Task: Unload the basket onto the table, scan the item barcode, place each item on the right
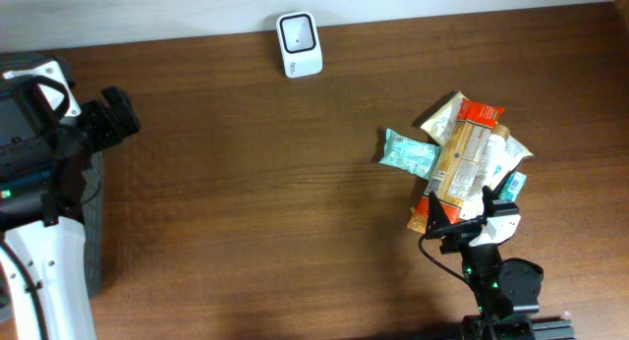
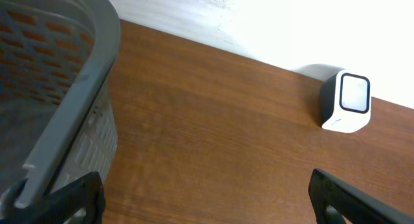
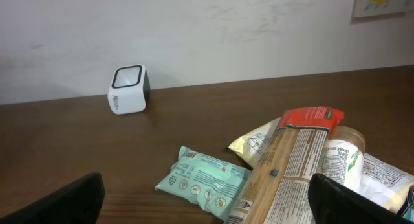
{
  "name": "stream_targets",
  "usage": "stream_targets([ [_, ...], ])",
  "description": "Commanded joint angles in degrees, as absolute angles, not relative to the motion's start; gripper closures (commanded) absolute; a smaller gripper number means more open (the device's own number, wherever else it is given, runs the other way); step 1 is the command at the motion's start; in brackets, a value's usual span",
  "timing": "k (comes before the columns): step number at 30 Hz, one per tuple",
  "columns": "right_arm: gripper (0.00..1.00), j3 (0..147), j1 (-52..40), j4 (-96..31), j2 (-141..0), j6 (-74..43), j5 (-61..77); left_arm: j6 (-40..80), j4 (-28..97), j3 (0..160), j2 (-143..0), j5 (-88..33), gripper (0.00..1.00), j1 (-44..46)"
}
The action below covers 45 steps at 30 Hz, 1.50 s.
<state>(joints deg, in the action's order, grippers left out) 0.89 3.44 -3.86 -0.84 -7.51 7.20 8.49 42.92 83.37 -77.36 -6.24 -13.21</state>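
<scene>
A white-and-black barcode scanner (image 1: 299, 44) stands at the table's far edge, also in the left wrist view (image 2: 346, 101) and the right wrist view (image 3: 128, 89). The items lie in a pile at the right: a teal packet (image 1: 410, 151) (image 3: 206, 179), a long tan packet with a red end (image 1: 464, 153) (image 3: 288, 166) and other wrappers. My right gripper (image 1: 460, 207) (image 3: 207, 208) is open just in front of the pile, holding nothing. My left gripper (image 1: 123, 119) (image 2: 207, 204) is open over bare wood at the far left, well away from the scanner.
A grey perforated basket (image 2: 58, 88) (image 1: 93, 232) stands at the left edge beside my left arm. A pale wall runs behind the table. Bare wood lies between the scanner and the pile.
</scene>
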Motion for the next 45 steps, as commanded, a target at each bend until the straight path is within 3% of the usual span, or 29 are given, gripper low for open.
stream_targets([
  [1,0.01,0.32,3.79,-3.81,-0.19,-7.51,7.75,7.40,42.76,83.57,-77.08,-6.66,0.01,-13.41],
  [7,0.01,0.32,3.79,-3.81,-0.19,-7.51,7.75,7.40,42.74,78.17,-72.90,-6.66,0.01,-11.77],
  [11,0.01,0.32,3.79,-3.81,-0.19,-7.51,7.75,7.38,42.00,58.28,-58.48,-4.99,0.01,-8.51],
  [13,0.01,0.32,3.79,-3.81,-0.19,-7.51,7.75,6.83,35.24,47.37,-51.24,-4.54,0.01,-8.51],
  [16,0.01,0.32,3.79,-3.81,-0.19,-7.51,7.75,-3.14,12.60,23.57,-34.98,-4.54,0.01,-4.40],
  [19,0.01,0.32,3.79,-3.81,-0.19,-7.51,7.75,-4.89,3.22,8.34,-19.66,-4.51,0.01,-1.87],
  [27,0.01,0.32,3.79,-3.81,-0.19,-7.51,7.75,-8.49,3.36,0.47,-0.30,-4.10,0.01,-1.80],
  [45,0.01,0.32,3.79,-3.81,-0.19,-7.51,7.75,-8.49,4.29,0.51,-0.30,-4.08,0.01,-1.69],
])
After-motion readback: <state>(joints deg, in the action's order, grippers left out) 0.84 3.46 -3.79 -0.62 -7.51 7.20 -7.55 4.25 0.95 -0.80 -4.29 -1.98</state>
